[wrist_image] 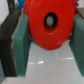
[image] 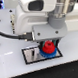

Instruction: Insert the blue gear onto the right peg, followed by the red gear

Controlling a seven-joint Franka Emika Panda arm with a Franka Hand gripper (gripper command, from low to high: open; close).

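Note:
The red gear (wrist_image: 47, 25) fills the wrist view, its central hole facing the camera, held between my two fingers (wrist_image: 17, 42). In the exterior view my gripper (image: 48, 44) is shut on the red gear (image: 47, 46), just above the blue gear (image: 48, 53). The blue gear lies on the grey plate (image: 32, 55) toward the exterior view's right. A sliver of blue shows behind the red gear in the wrist view. The right peg is hidden under the gears.
The grey plate with its black rim sits on a white table (image: 11, 66). A black cable (image: 12, 33) runs along the arm on the exterior view's left.

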